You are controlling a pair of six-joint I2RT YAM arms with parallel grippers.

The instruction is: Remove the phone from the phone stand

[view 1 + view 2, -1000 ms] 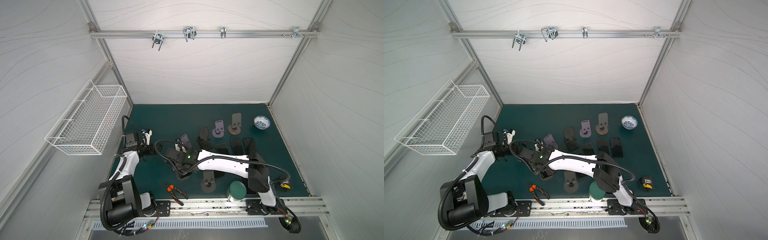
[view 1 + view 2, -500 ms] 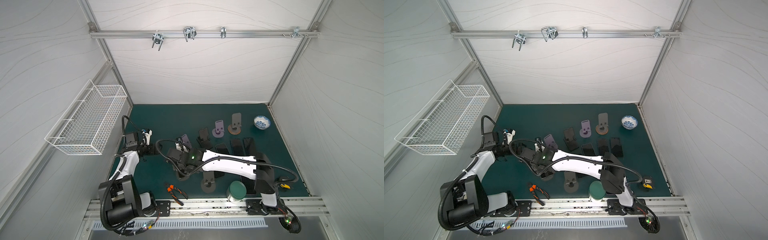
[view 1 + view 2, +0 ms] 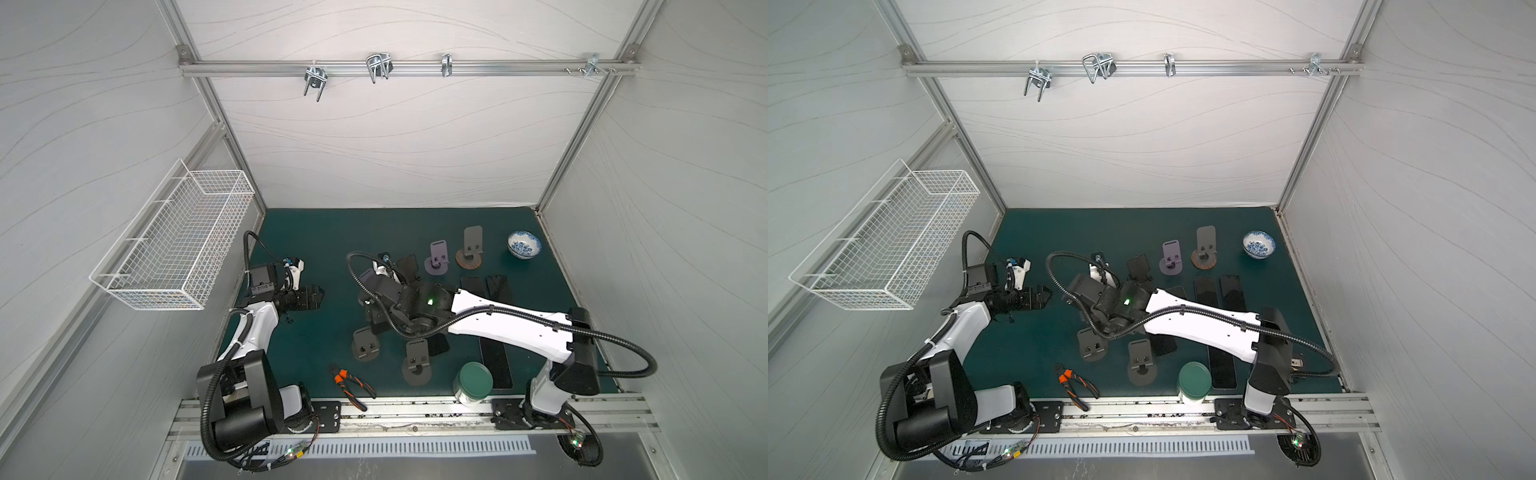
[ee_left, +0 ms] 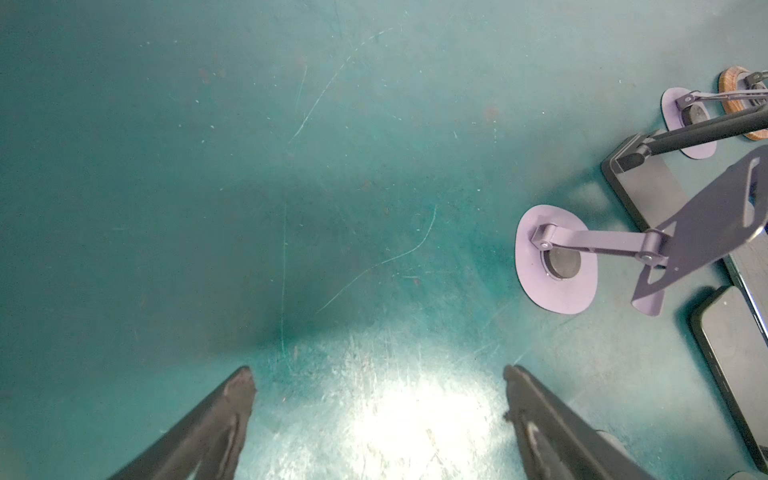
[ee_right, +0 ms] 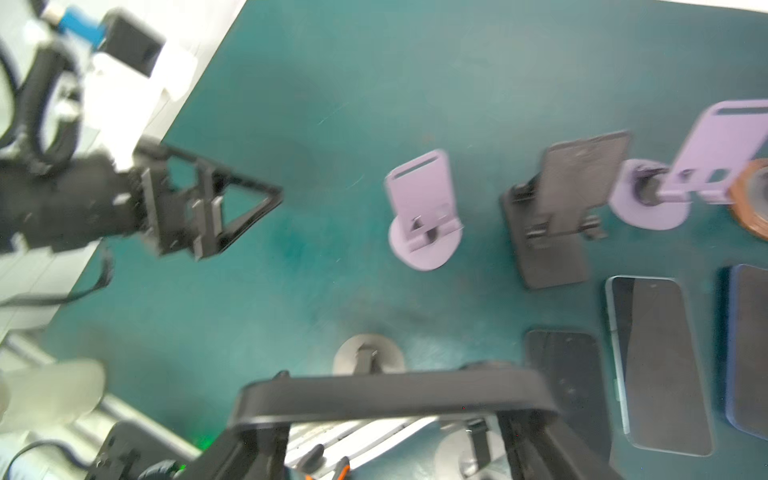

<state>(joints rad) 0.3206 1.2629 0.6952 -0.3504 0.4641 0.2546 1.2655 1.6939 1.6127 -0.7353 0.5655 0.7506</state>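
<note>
Right gripper (image 5: 395, 419) is clamped on the phone (image 5: 395, 395), which sits crosswise at the fingertips, edge toward the right wrist camera. Change over the last second: the wrist was parked over the grey stand (image 3: 365, 345), hiding it. Now it's pulled toward the rear of the counter (image 3: 316, 232), and the stand shows bare in both top views, cradle empty. So the phone is off the stand, carried just rearward of it. Right wrist view is smeared, so I'd say the arm is mid-move. Clearance between phone and stand upright: can't tell, they overlap in that view.

Left gripper (image 4: 378, 382) is spread wide, nothing in it, hovering over bare counter on the left side. Not involved.

Removal looks basically done. Remaining step as I read it: lay the phone flat on free counter, like the other phones (image 5: 660, 361) on the right, without clipping the grey stand.
</note>
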